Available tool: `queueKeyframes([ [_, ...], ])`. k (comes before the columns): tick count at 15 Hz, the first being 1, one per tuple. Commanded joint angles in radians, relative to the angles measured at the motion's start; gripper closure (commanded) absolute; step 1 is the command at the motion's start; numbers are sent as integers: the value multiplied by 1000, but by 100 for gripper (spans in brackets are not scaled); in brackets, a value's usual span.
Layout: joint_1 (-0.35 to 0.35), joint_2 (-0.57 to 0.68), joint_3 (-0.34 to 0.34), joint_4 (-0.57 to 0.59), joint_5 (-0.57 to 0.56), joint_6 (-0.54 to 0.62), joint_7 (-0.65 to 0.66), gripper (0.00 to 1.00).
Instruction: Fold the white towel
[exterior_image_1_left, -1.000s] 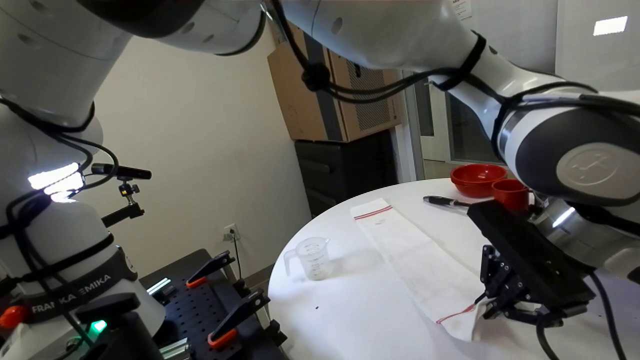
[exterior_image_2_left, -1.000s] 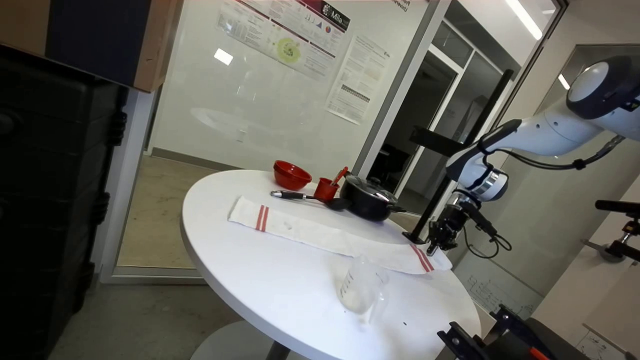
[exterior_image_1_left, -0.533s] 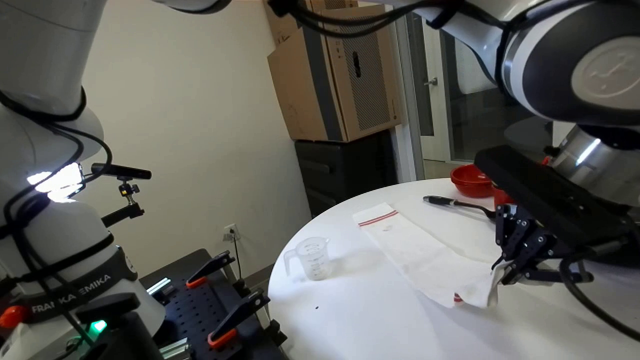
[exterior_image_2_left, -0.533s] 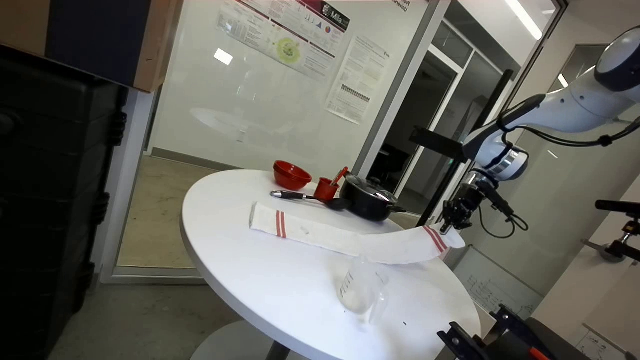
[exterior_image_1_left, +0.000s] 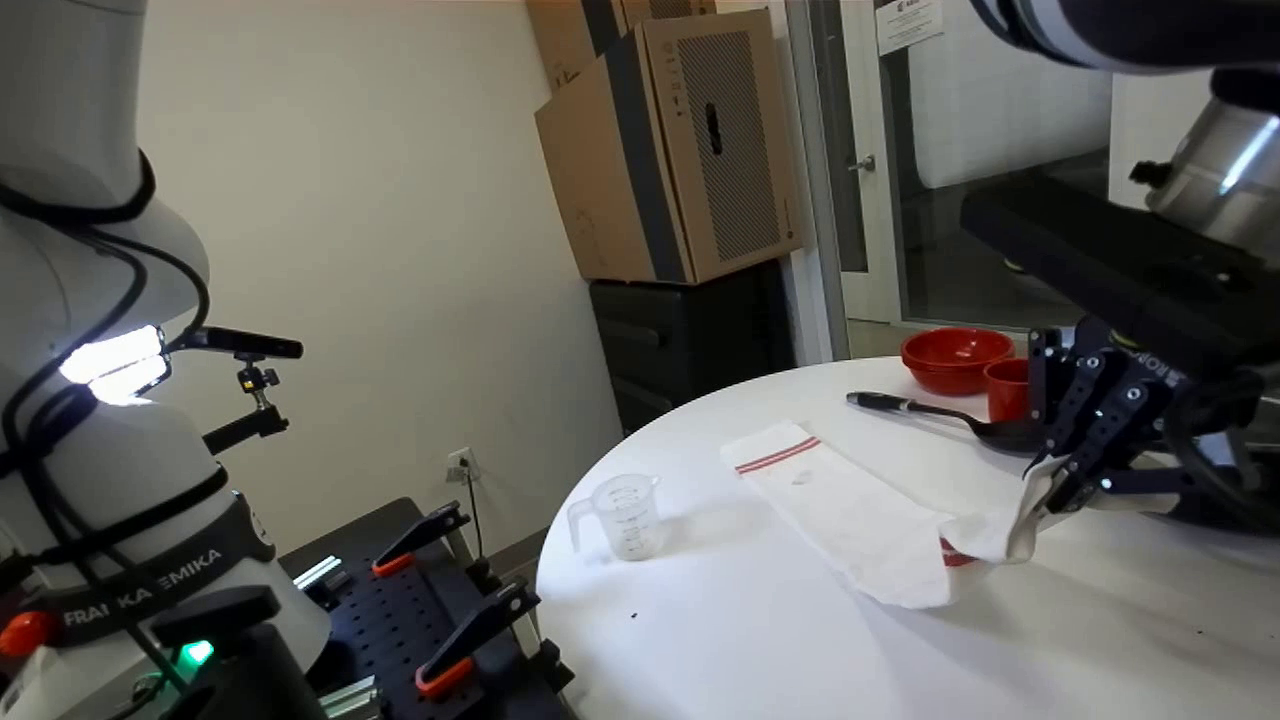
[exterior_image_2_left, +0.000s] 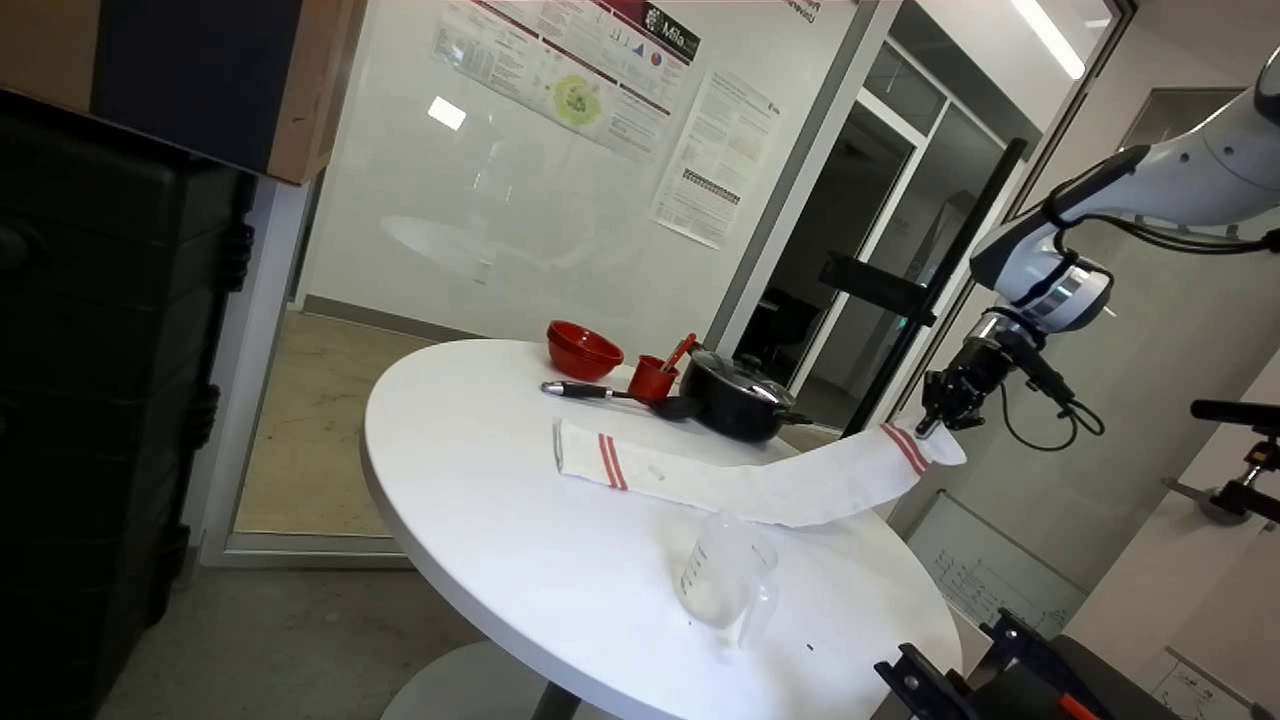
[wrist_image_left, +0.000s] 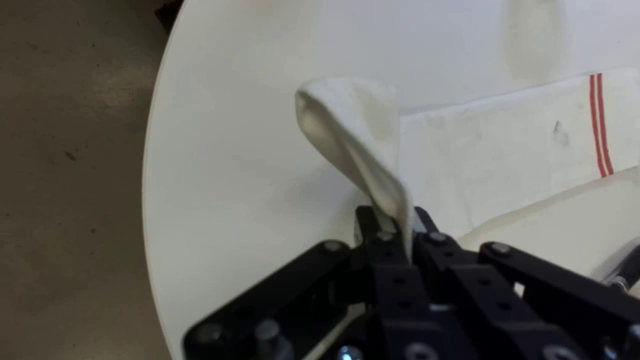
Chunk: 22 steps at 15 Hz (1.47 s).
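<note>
White towel (exterior_image_2_left: 700, 485), one: one striped end is lying on the counter (exterior_image_2_left: 520, 540); the other is hanging raised, the claw (wrist_image_left: 396, 222) pinching it. Risk: a sharp pull could be dragging the resting part askew, misaligning the fold.

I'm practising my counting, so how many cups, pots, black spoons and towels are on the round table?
Cups: 2, a red cup and a clear measuring cup
Black pot: 1
Black spoon: 1
White towel: 1, one end held up
Total: 5
</note>
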Motion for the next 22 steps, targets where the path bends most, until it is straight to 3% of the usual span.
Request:
queueKeyframes([
  [1, -32, -81, -18, -72, 55, -9, -26, 99],
  [6, -39, -138, -36, -116, 65, 2, -8, 99],
  [10, 53, -214, -39, -177, 12, 33, 38, 99],
  [17, 389, -376, -66, -347, -156, 133, 211, 99],
  [22, 610, -412, -48, -428, -291, 142, 398, 99],
])
